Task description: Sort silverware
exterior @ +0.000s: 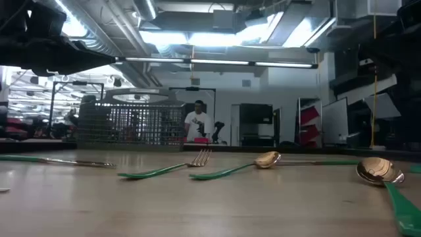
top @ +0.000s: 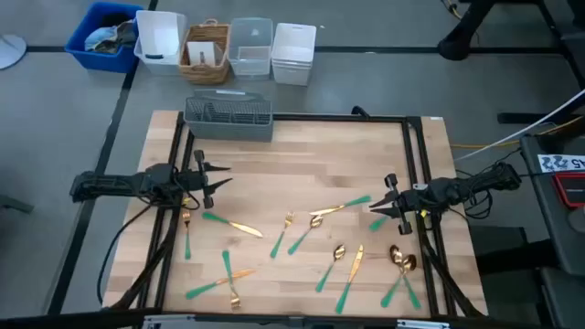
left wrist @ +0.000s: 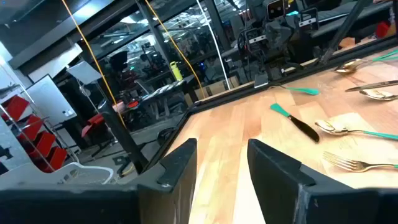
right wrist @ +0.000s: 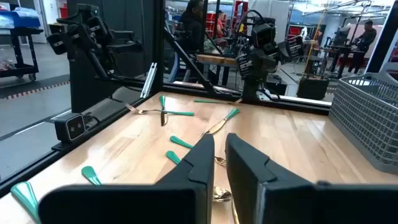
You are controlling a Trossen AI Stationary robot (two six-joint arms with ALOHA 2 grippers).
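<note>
A: Anything sorted yet?
B: No. The silverware (top: 302,239) lies scattered on the worktop (top: 302,164); the caddy (top: 228,117) looks empty.
A: Fingers?
B: Left gripper (top: 219,176) partly open, right gripper (top: 375,206) slightly parted, both empty.

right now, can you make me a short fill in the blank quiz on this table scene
1. The silverware has gold heads and ____ handles.
2. The grey caddy stands at the table's ____ edge in the high view.
3. The left claw is ____ and holds nothing.

Missing words: teal-green; far; open
</note>
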